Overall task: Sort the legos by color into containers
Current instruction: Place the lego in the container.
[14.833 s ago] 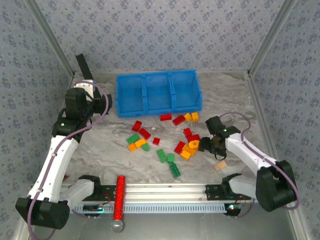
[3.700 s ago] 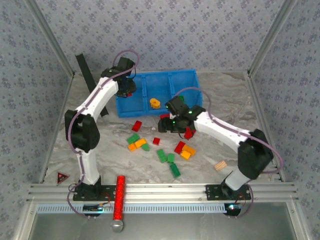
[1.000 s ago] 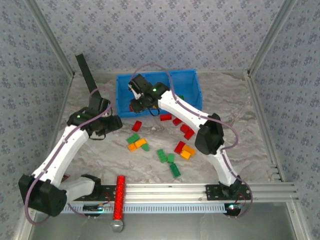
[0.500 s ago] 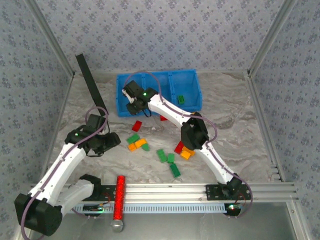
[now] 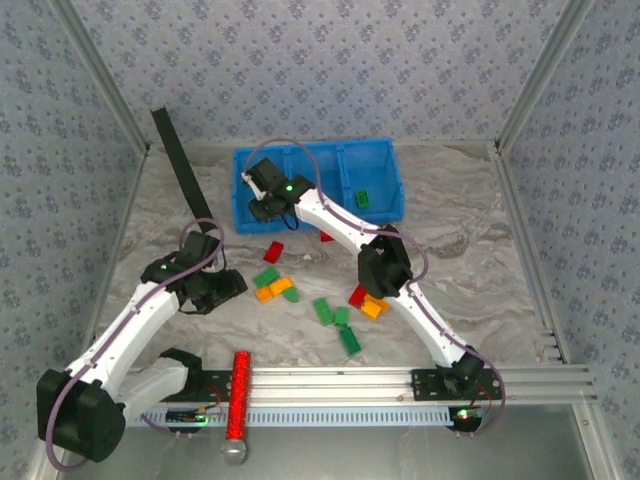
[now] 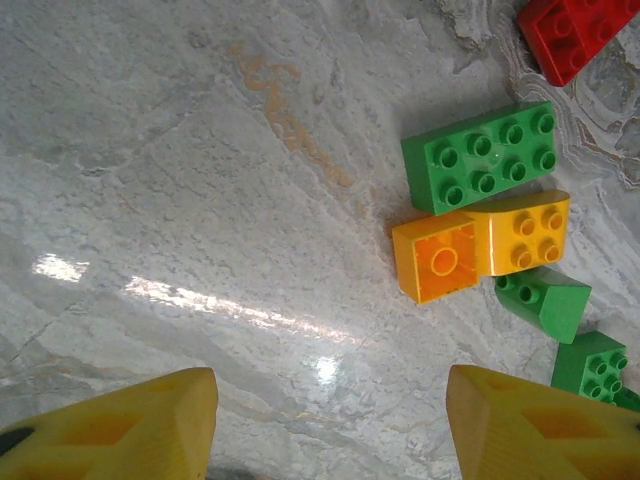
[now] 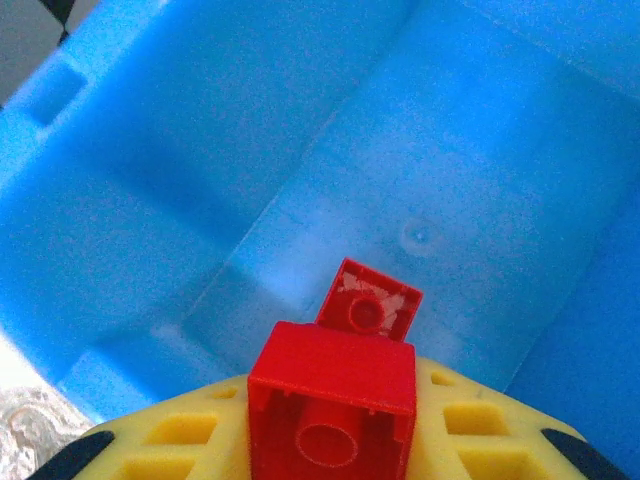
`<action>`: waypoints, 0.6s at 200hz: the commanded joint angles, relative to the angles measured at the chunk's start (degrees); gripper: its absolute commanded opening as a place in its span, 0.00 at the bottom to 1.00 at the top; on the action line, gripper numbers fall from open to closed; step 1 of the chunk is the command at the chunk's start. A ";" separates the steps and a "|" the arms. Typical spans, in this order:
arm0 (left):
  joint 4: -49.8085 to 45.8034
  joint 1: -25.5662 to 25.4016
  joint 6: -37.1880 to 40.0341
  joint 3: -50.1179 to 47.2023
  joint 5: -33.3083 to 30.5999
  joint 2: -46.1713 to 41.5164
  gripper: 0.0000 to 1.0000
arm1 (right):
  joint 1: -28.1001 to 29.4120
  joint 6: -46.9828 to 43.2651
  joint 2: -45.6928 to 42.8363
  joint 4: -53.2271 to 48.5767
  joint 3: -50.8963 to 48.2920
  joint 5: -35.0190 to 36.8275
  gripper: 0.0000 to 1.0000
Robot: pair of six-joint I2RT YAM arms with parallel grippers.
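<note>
Swinging in from the loose bricks [image 5: 330, 305], the right gripper [image 5: 262, 203] is hanging over the blue bin's [image 5: 390, 190] left compartment [image 7: 200, 150], jaws gripping a red brick [image 7: 332, 400] above a second red brick [image 7: 368, 300]. Releasing low, clear of the walls, is looking wisest. The left gripper's [image 6: 335, 420] jaws are standing open and empty over the surface [image 6: 180, 180].

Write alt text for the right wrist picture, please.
A red brick sits between the yellow fingers of the right gripper, above a compartment of the blue bin. A second red brick shows just beyond it, tilted.
</note>
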 commanded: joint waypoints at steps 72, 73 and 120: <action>3.07 -1.72 -1.13 0.71 1.61 3.84 0.64 | -1.15 0.57 5.20 -0.55 4.56 -0.32 0.50; 3.03 -1.74 -1.16 0.76 1.61 3.86 0.63 | -1.12 0.57 5.20 -0.53 4.54 -0.34 0.50; 3.78 -2.60 -1.57 1.33 1.32 5.17 0.64 | -0.51 0.87 3.27 0.09 4.55 -0.63 0.54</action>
